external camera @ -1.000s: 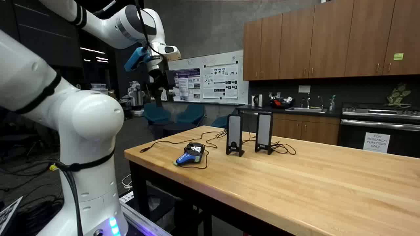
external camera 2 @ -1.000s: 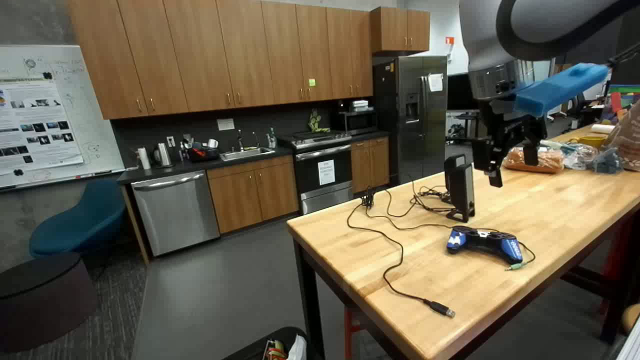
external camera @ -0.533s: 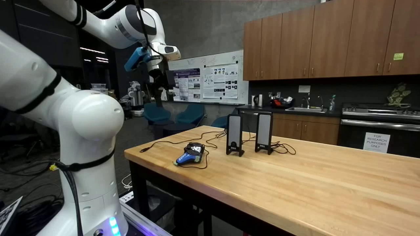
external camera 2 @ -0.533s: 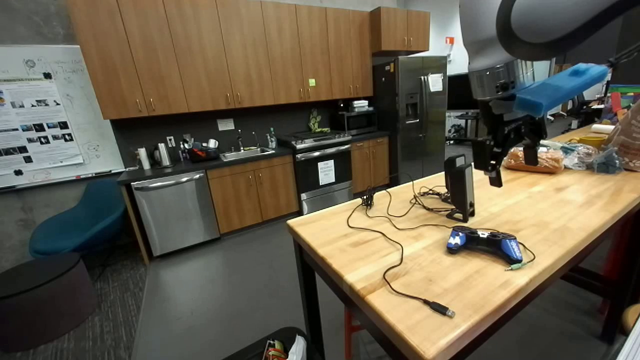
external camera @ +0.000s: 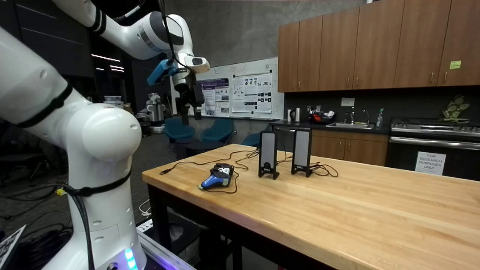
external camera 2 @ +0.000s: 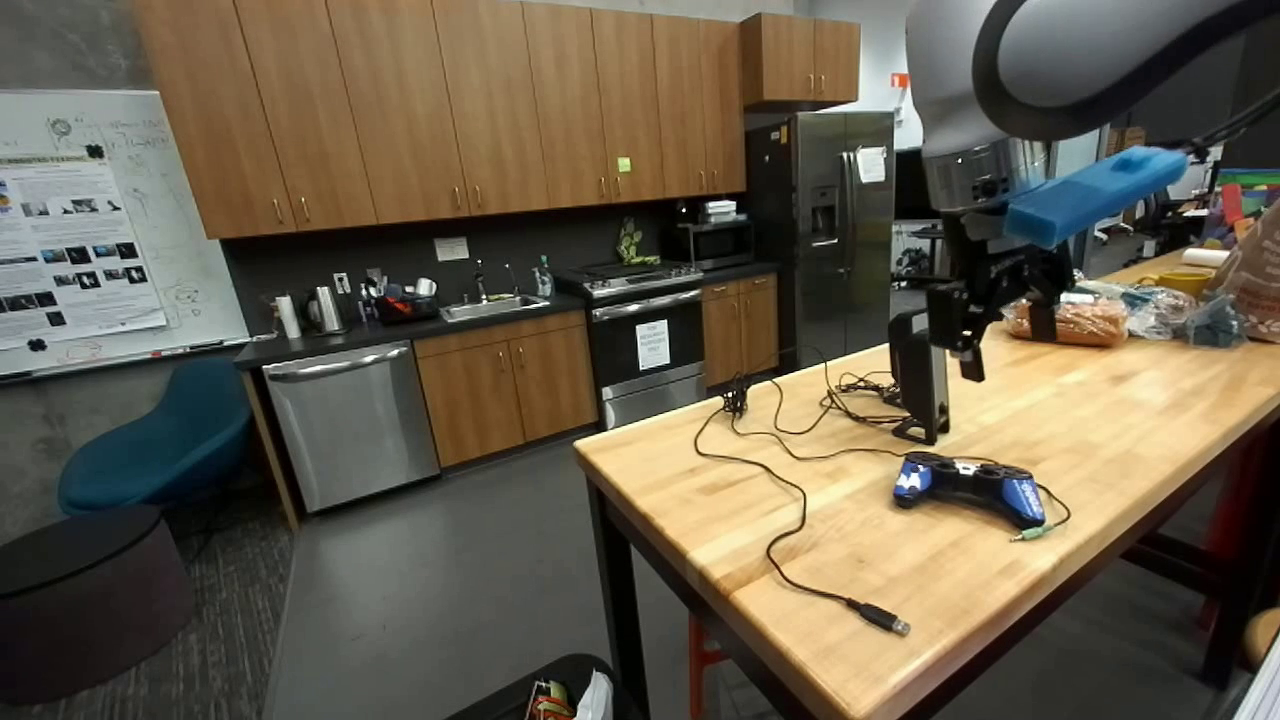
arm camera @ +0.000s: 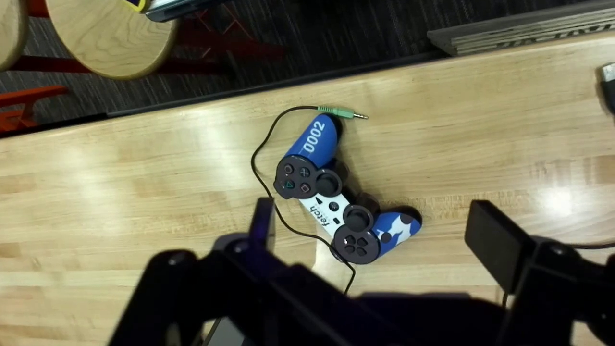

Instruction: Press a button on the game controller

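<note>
Game controller (arm camera: pixel 336 206) lies on the wooden table (external camera: pixel 356 217), lower than my gripper (external camera: pixel 191 115), which hangs in the air well apart from it. From my distant place I see the gripper is released: its two fingers (arm camera: pixel 499 245) stand wide apart, and in the wrist view the controller appears between them. A blue block (external camera 2: pixel 1095 200) sits at the wrist of my white arm (external camera: pixel 99 127); what exactly it is, I cannot tell.

The controller has its buttons (arm camera: pixel 304 172) facing up. On one blue grip I read "0002", on the pale middle patch "fetch", and the other grip carries a white pattern. A thin black cord (arm camera: pixel 252 158) bends around one side of it; its green plug (arm camera: pixel 338 112) lies just beside the numbered grip.

Farther on the same table, two upright black speakers (external camera: pixel 267 150) stand near each other, with grey fronts and the word DELL. Another cord (external camera 2: pixel 804 500) runs to a USB plug (external camera 2: pixel 880 617) near the table's corner. In an exterior view I see also plastic packages (external camera 2: pixel 1065 322) with orange content at the farther part. Behind are the sink (external camera: pixel 348 127), the stove (external camera: pixel 435 140) and brown cupboards (external camera: pixel 339 52).
</note>
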Robot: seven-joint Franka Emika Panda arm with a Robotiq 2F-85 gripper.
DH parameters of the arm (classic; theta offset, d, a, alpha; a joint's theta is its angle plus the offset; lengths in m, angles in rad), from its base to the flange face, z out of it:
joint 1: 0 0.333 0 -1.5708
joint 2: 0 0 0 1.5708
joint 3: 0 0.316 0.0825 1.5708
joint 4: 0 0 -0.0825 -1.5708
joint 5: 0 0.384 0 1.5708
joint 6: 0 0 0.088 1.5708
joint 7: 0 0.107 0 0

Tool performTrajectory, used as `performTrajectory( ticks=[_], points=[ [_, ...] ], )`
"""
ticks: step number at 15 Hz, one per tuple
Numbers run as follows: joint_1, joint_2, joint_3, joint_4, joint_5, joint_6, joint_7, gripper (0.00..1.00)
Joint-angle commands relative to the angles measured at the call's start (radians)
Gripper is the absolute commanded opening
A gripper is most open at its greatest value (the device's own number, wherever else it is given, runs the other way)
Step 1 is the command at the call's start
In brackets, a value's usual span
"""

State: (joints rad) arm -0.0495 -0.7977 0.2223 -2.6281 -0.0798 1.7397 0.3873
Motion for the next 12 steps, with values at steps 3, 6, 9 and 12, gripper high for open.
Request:
performTrajectory(
  ticks=[3,6,9,12],
  points=[
    [-0.055,0.155,-0.054,0.033,-0.019,0.132,0.044,1.0],
    [-0.091,0.213,-0.091,0.037,-0.025,0.183,0.047,1.0],
    [-0.116,0.253,-0.124,0.037,-0.025,0.209,0.051,1.0],
    [-0.127,0.28,-0.15,0.029,-0.013,0.228,0.064,0.72]
  ],
)
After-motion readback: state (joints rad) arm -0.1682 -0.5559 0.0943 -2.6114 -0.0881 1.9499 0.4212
